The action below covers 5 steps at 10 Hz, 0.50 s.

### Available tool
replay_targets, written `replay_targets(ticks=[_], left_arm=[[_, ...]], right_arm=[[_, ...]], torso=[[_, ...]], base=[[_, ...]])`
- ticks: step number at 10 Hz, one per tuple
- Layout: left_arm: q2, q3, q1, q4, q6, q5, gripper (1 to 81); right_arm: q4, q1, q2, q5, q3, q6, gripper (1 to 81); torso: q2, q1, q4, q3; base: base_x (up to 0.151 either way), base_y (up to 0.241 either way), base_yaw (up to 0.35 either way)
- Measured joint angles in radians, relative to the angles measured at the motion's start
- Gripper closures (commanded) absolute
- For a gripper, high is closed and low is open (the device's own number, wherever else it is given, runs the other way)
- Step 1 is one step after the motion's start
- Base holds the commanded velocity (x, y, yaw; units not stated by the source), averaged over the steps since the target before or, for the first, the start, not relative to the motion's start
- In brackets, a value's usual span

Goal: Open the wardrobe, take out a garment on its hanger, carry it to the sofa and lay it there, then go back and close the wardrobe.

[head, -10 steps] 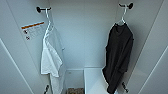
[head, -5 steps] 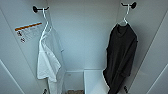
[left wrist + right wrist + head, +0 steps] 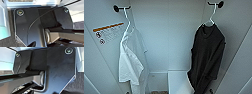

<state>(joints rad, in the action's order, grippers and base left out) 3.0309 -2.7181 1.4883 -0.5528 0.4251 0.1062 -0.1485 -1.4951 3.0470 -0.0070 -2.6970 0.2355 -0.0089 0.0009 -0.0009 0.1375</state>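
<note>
The wardrobe (image 3: 169,37) stands open, its white back wall and side walls spread across the head view. Set against the picture of a second ago, the whole view has drawn in closer and shifted a little, which is the camera's own move; the clothes hang on the same pegs as before. The white shirt (image 3: 131,60) hangs just as it did then and only looks slightly larger now.

The garment (image 3: 207,57), black and limp, hangs at the right on the hanger (image 3: 212,17), whose hook sits over a dark peg (image 3: 217,4) high on the right wall. The garment reaches down in front of a low white shelf (image 3: 177,81) at the wardrobe's bottom. The shirt hangs at the left on its own white hanger (image 3: 127,18) from a second dark peg (image 3: 119,8).

On the left inner wall, just beside the shirt, is a white sticker (image 3: 107,32) with an orange strip along its top, small round signs at its side and lines of fine print too small to read.

Both wrist views show the robot's dark plate and jointed bar over grey flooring and pale panels; I cannot tell whether the left hand or the right hand is open or closed.
</note>
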Motion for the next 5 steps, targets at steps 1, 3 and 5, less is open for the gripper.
replay_targets(ticks=[1, 3, 5], left_arm=[[0.0, 0.0, 0.003, 0.0, 0.0, -0.001, 1.0], [-0.001, 0.0, 0.005, 0.0, 0.001, -0.001, 1.0], [-0.001, 0.0, 0.002, 0.0, 0.003, -0.001, 1.0]], right_arm=[[0.001, -0.004, 0.0, -0.002, 0.0, 0.0, 1.0], [0.009, -0.009, 0.0, -0.005, 0.0, 0.0, 1.0], [0.012, -0.003, 0.0, -0.003, 0.0, 0.0, 1.0]], torso=[[0.0, -0.001, 0.0, 0.0], [0.0, -0.001, -0.002, 0.0], [0.0, -0.001, -0.039, 0.0]], base=[[0.0, 0.0, 0.0], [0.0, 0.0, 0.0], [0.0, 0.0, 0.0]])
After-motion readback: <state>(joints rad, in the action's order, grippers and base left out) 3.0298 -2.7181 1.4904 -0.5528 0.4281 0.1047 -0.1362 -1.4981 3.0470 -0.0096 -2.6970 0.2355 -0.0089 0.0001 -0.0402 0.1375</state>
